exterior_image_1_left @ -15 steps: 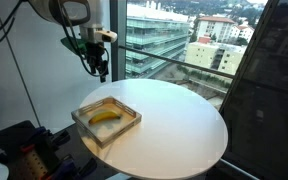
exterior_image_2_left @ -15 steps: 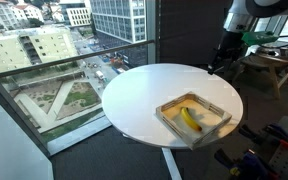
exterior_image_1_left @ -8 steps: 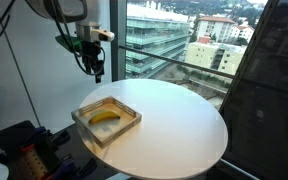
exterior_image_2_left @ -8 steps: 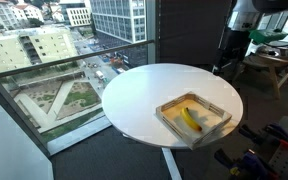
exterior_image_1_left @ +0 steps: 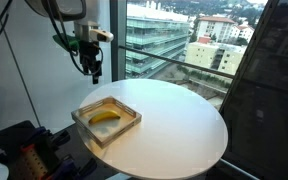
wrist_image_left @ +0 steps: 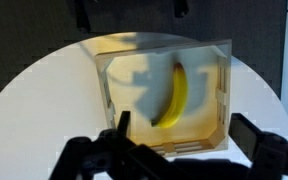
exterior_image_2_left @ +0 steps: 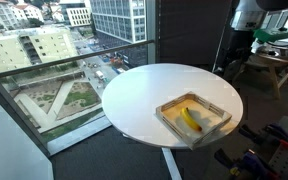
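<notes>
A yellow banana (wrist_image_left: pixel 173 93) lies inside a shallow wooden tray (wrist_image_left: pixel 103 88) on the round white table (exterior_image_1_left: pixel 184 120). Both exterior views show the tray (exterior_image_1_left: pixel 131 115) (exterior_image_2_left: pixel 222 108) near the table's edge, with the banana (exterior_image_1_left: pixel 105 118) (exterior_image_2_left: pixel 190 119) in it. My gripper (wrist_image_left: pixel 184 135) hangs high above the tray, open, with nothing between its fingers (wrist_image_left: pixel 254 136). In the exterior views the gripper (exterior_image_1_left: pixel 93 70) (exterior_image_2_left: pixel 228 60) is up in the air over the table, well above the tray.
Large windows (exterior_image_1_left: pixel 174 40) look out on city buildings behind the table. A piece of wooden furniture stands at the back, and equipment with cables (exterior_image_1_left: pixel 19 150) sits on the floor near the table.
The arm has drawn back a little from the table. The gripper has stayed open, and the tray and banana have not moved.
</notes>
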